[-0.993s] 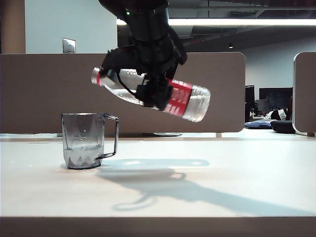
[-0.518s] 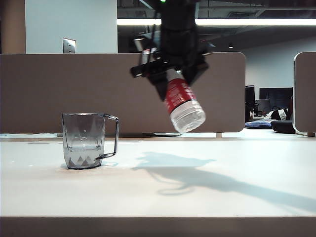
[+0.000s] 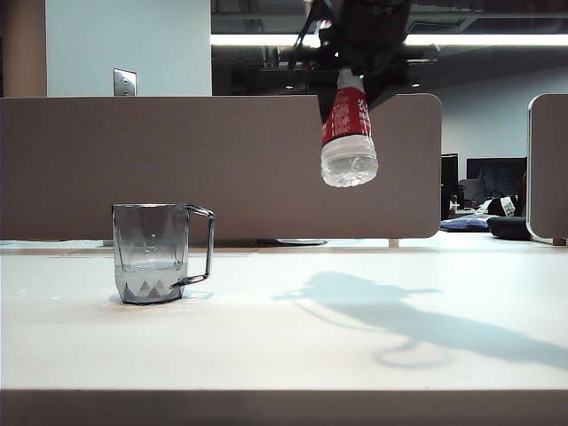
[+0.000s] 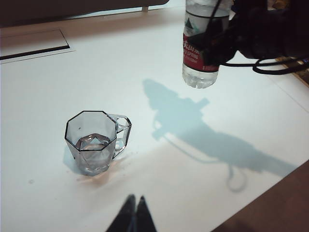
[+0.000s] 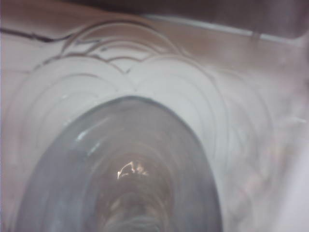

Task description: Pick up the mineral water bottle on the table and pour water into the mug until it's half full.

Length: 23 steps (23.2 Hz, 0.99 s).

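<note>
The right gripper hangs high above the tabletop, jaws pinching the mineral water bottle around its middle, base down. The left gripper hovers high, jaws pressed together, mug at its 11 o'clock. Best set the bottle down upright, well clear. One bottle, one mug, water inside.

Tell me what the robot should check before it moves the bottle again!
1. Right gripper holding the mineral water bottle: ok, shut on its middle.
2. Bottle off the table: ok, it hangs in the air, roughly upright.
3. Mug standing upright: ok.
4. Water in the mug: ok, some shows; half full, cannot tell.
5. Bottle clear of the mug: ok, well to the side.
6. Left gripper out of the way: ok, shut, near the table's front edge.
</note>
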### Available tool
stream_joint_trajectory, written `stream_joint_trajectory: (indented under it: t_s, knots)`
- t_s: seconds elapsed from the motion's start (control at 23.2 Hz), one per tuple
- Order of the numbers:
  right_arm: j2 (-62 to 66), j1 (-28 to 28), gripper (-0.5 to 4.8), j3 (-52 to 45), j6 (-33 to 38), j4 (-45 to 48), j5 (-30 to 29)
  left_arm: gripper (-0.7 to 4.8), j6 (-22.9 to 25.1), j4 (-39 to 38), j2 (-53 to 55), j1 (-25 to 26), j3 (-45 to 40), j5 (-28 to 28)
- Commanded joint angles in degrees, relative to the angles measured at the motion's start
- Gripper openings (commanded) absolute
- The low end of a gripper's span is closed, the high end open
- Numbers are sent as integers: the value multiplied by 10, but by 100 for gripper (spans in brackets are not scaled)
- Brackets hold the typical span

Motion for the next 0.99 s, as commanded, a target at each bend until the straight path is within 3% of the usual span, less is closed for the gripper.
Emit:
stream_joint_trajectory:
  t_s: [0.04, 0.43, 0.65, 0.73, 0.82, 0.99]
  knots:
    - [-48, 0, 201, -106, -3, 155, 4, -5, 1, 0, -1, -1, 3, 3]
    - [-43, -13, 216, -357, -29, 490, 2, -5, 7, -8, -1, -1, 3, 2]
    - [-1, -28, 286, -371, -41, 501, -72, -5, 16, -36, -1, -1, 3, 2]
    - [2, -28, 303, -371, -41, 498, -71, -5, 16, -39, -1, -1, 3, 2]
    - [2, -28, 358, -371, -41, 494, -71, -5, 21, -42, -1, -1, 3, 1]
    - [2, -27, 360, -371, -52, 476, -71, -5, 25, -49, -1, -1, 3, 2]
